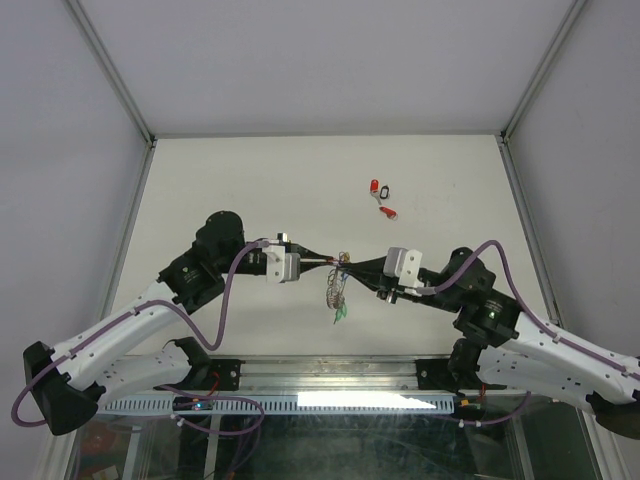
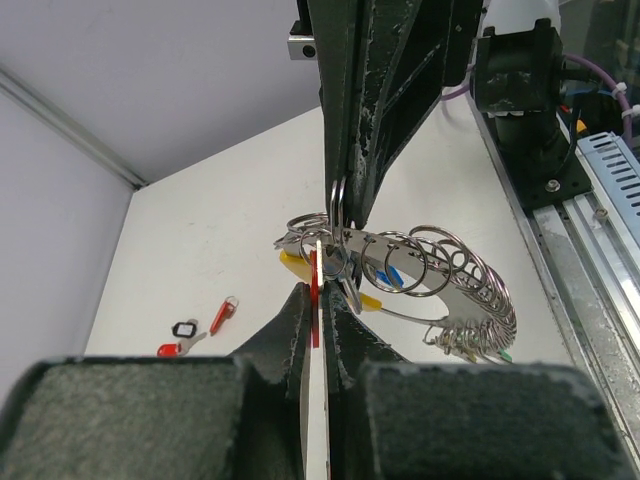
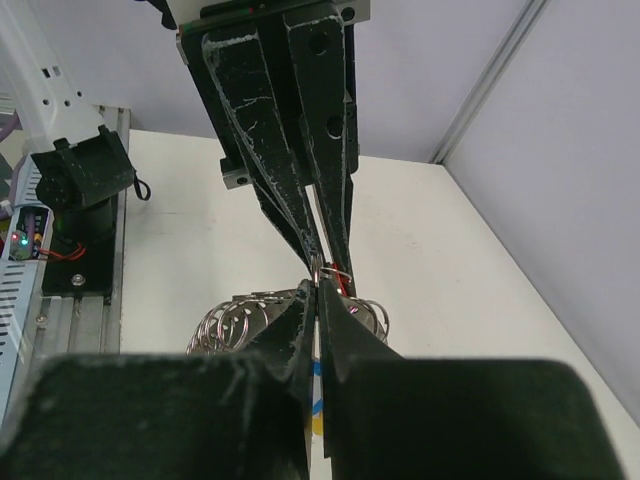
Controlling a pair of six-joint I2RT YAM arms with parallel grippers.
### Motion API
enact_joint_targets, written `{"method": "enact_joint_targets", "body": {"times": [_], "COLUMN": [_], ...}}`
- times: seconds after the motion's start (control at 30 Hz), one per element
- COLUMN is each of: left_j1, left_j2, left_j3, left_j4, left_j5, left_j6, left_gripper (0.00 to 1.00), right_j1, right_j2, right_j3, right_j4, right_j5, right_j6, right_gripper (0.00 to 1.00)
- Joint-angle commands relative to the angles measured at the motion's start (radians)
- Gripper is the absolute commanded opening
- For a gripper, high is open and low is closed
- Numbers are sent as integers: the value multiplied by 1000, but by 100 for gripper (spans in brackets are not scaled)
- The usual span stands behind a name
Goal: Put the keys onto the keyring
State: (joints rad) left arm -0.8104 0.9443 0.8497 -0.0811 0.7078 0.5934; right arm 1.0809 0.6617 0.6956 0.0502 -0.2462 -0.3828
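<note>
Top view: the keyring [image 1: 336, 290] hangs just below frame centre, between the left hand [image 1: 322, 262] and the right hand [image 1: 350, 270]. A green tag [image 1: 341, 314] dangles from it. Loose keys [image 1: 381, 190] lie on the table [image 1: 230, 180] up and to the right, so the job looks only partly done.

Left wrist view: the left hand [image 2: 317, 297], at bottom centre, is closed on a red-tagged key [image 2: 316, 272] that touches the keyring [image 2: 440, 262]. The right hand [image 2: 343, 200] reaches in from above and pinches one ring. I cannot tell whether that key is threaded.

Right wrist view: the right hand [image 3: 318, 292] is clamped on the keyring [image 3: 235, 322] at centre, and the coils spread to the lower left.
</note>
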Motion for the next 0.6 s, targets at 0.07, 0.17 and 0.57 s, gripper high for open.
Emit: {"method": "enact_joint_targets", "body": {"times": [0.07, 0.17, 0.57], "left_j1": [3, 3, 3], "left_j2": [-11, -7, -23], "left_j3": [6, 8, 21], "left_j4": [1, -17, -3], "left_j5": [-34, -33, -21], "left_j6": [47, 61, 56], "left_gripper": [0, 0, 0], "right_j1": [1, 1, 2], "right_j2": [-17, -19, 0], "right_j3": [-5, -12, -40], "right_j4": [255, 282, 312], "right_j5": [7, 15, 29], "right_j6": [99, 111, 128], "right_gripper": [0, 0, 0]}}
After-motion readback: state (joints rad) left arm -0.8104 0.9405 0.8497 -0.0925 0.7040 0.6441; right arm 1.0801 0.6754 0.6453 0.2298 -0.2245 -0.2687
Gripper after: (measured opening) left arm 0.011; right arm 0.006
